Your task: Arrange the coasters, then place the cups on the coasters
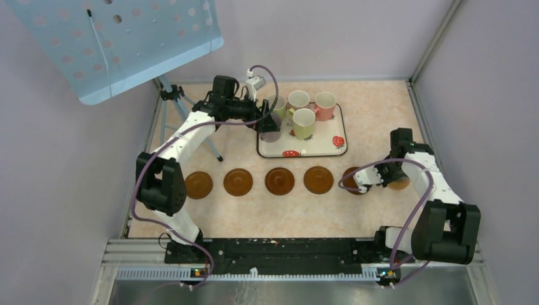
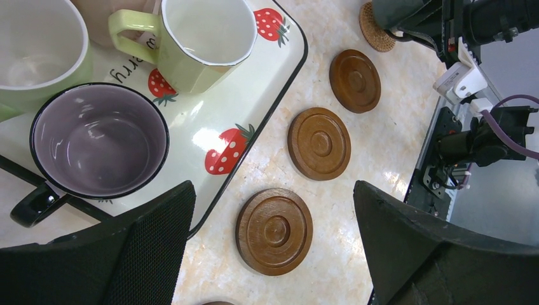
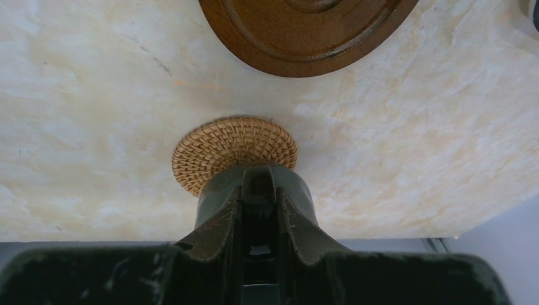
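Observation:
Dark brown coasters (image 1: 279,181) lie in a row across the table, and three of them (image 2: 274,230) show in the left wrist view. A lighter woven coaster (image 3: 216,149) sits at the right end, with the dark green-black cup (image 3: 300,192) standing on it. My right gripper (image 3: 259,190) is shut on that cup's handle. On the strawberry tray (image 1: 318,147) stand a purple cup (image 2: 98,140), light green cups (image 2: 203,38) and a pink cup (image 1: 325,105). Above the tray's near-left corner, beside the purple cup, my left gripper (image 2: 273,190) hangs open and holds nothing.
A blue perforated panel (image 1: 127,38) on a tripod (image 1: 170,95) overhangs the back left. Enclosure walls close the sides. A metal rail (image 1: 286,251) carrying both arm bases runs along the near edge. Another brown coaster (image 3: 305,32) lies just beyond the woven one.

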`<state>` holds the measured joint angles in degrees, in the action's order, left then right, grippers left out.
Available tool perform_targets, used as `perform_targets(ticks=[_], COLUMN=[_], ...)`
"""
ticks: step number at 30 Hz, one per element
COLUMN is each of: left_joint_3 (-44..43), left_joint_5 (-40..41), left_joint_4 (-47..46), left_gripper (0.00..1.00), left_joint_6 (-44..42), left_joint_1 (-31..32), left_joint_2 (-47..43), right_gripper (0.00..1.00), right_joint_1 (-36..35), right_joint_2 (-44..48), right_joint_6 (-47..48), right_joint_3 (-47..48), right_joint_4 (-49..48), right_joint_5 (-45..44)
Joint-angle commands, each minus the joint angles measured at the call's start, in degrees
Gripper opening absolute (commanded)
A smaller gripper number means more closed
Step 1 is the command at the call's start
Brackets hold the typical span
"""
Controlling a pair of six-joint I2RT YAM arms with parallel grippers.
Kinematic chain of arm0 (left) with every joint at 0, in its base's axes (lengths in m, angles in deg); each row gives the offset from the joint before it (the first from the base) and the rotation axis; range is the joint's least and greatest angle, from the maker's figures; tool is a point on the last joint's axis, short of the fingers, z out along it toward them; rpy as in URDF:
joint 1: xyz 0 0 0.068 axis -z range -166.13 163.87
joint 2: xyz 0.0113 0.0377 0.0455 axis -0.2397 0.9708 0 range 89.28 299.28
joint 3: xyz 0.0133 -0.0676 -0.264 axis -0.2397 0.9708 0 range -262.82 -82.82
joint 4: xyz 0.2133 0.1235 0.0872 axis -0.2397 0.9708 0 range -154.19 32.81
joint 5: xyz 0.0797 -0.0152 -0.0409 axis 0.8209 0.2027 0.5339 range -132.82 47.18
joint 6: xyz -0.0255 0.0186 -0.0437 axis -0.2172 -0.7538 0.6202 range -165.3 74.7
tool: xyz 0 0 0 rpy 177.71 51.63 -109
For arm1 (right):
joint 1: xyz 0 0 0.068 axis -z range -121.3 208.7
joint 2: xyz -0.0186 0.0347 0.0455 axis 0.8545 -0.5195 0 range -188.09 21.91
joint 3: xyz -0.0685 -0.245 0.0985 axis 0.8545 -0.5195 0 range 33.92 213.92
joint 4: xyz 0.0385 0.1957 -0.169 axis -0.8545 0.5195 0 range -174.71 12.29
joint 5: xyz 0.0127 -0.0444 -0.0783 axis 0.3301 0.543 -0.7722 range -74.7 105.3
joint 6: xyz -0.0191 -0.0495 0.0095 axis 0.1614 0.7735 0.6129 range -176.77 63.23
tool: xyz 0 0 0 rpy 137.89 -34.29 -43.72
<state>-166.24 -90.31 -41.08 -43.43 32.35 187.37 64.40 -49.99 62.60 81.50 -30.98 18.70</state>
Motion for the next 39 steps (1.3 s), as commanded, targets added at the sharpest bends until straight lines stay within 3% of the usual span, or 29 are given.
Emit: perform_targets(ticks=[1,14,39], left_joint_3=[-0.5,-1.8,-2.3], left_joint_5=[-0.3,-0.4,-0.1], left_joint_4=[-2.2,-2.0,-2.1], left_gripper=[0.99,0.99,0.99], left_joint_6=[0.3,0.4,0.3], left_joint_1=[0.2,0.2,0.2], left_joint_2=[-0.9,0.4,0.7], right_gripper=[0.0,0.0,0.0], right_joint_1=[-0.6,-0.6,-0.6], right_joint_2=[-0.4,-1.2,-0.9], right_joint_6=[27.5,28.2,30.1], right_joint_3=[4.0,7.6,4.1], right_joint_4=[-0.7,6.2,5.2], right_joint_5=[-0.7,1.7,1.6])
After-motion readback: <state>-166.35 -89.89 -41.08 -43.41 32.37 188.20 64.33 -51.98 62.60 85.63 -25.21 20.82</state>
